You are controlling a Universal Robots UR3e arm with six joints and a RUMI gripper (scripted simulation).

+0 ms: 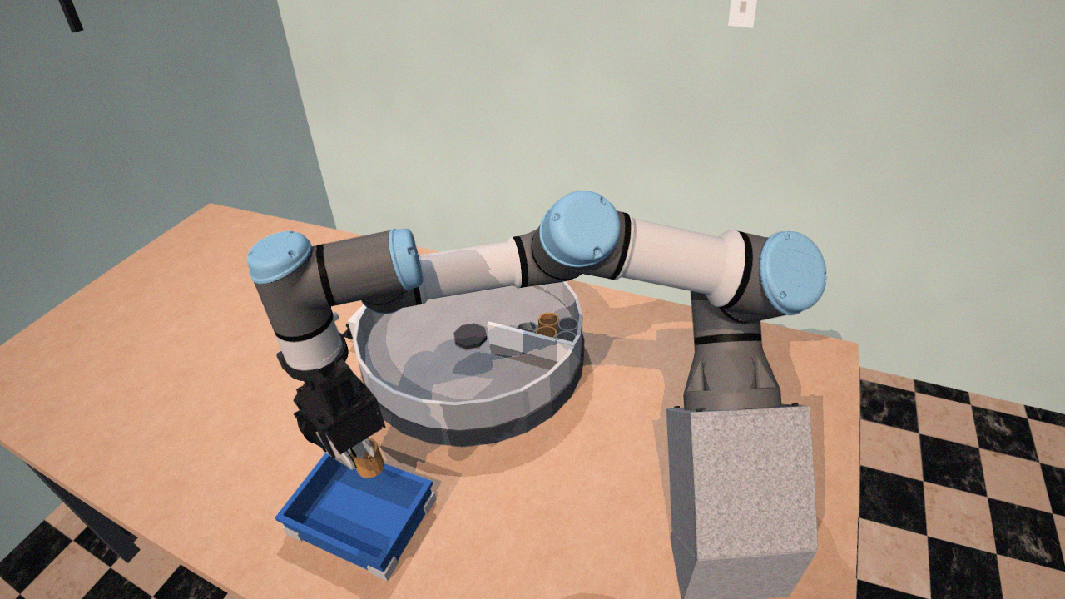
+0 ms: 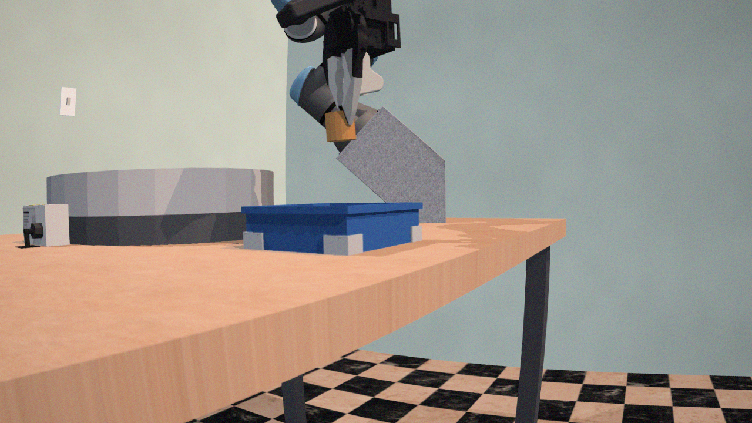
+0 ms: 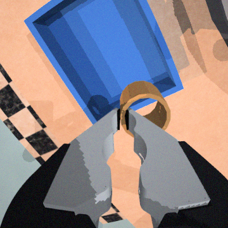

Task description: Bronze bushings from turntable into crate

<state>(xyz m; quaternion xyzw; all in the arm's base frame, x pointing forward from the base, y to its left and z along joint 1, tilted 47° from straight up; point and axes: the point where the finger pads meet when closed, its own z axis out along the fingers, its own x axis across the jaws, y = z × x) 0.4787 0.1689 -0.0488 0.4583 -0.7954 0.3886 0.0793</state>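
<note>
My gripper (image 1: 359, 455) (image 2: 344, 112) (image 3: 122, 109) is shut on the wall of a bronze bushing (image 1: 370, 463) (image 2: 339, 128) (image 3: 139, 88). The bushing hangs above the turntable-side edge of the blue crate (image 1: 333, 547) (image 2: 294, 231) (image 3: 63, 74), clear of its rim. No bushing shows inside the crate; the gripper and bushing hide a corner of it. On the turntable (image 1: 454, 413) (image 2: 141, 194), two bronze bushings (image 1: 547, 321) (image 1: 547, 334) stand behind the white divider, with steel bushings (image 1: 567, 328) (image 1: 527, 328) beside them. The divider partly hides the nearer ones.
The white divider (image 1: 521, 333) runs from near the dark hub (image 1: 469, 335) to the turntable's raised wall. A small white box with a black knob (image 2: 56, 225) stands beside the turntable. The grey robot pedestal (image 1: 752, 484) (image 2: 399, 163) stands to the right of the crate and turntable.
</note>
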